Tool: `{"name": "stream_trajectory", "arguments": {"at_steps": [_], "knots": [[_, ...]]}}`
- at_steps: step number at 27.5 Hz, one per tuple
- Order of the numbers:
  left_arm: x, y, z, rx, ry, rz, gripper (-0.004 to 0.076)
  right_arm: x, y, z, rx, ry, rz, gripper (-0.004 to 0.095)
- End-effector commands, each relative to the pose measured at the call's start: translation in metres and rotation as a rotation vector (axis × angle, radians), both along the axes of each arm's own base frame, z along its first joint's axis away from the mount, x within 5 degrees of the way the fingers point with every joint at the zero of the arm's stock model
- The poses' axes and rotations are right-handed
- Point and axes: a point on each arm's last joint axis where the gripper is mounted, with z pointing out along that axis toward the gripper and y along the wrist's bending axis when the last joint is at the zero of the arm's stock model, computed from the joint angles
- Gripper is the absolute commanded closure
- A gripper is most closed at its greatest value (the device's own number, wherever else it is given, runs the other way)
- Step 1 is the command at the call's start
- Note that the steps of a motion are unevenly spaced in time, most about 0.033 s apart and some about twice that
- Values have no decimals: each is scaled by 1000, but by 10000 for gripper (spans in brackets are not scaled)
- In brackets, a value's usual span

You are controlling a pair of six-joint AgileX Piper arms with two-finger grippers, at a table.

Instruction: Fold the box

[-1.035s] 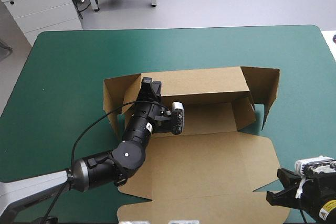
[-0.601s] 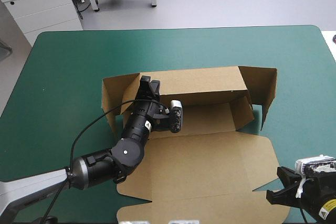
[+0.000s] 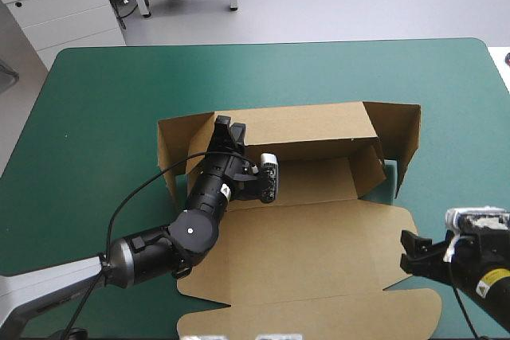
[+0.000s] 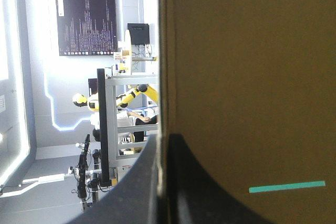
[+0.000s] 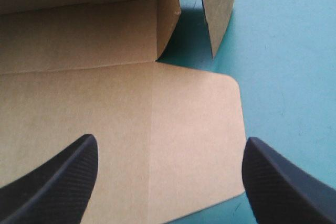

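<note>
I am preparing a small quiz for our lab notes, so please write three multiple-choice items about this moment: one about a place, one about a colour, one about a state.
1. Where does the left claw hold the box?
A. on the raised far wall, near its left end.
B. on the flat lid.
C. on the right side wall.

2. What colour is the table cover?
A. grey.
B. teal-green.
C. red.

3. How is the right claw?
A. shut on the box.
B. open, at the lid's near right corner.
C. shut, empty.

Answers: 1 A, its black fingers pinch the upright wall; 2 B, it shows all around the board; 3 B, its fingers stand apart, the lid below them.
</note>
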Motion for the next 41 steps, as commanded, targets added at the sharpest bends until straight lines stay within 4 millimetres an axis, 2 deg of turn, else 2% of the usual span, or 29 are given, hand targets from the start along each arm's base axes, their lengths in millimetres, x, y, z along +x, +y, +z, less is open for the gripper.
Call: {"name": "stream_trajectory", "arguments": {"at_steps": [1,4,9,12,15,22,25,34,37,41], "knots": [[-2,4,23,-44,-79,3,734,38,6,42,-32,-113,-27,193],[-2,4,23,-44,-79,3,734,66,12,67,-55,-112,-37,193],[-2,4,23,-44,-79,3,734,113,24,93,-74,-96,-41,193],[-2,4,23,-44,-79,3,734,149,17,112,-119,-64,-64,194],[-2,4,23,-44,-77,-1,734,172,5,124,-105,-29,-70,194],[-3,1,21,-44,-63,-35,734,225,-31,122,41,131,-6,193],[-3,1,21,-43,-63,-38,734,247,-44,117,41,189,-10,191],[-3,1,22,-40,-68,-41,734,300,-58,95,20,287,-11,130],[-3,0,22,-40,-67,-44,734,308,-60,88,32,308,-20,130],[-3,0,22,-40,-66,-47,734,310,-63,80,-1,336,-34,130]]}}
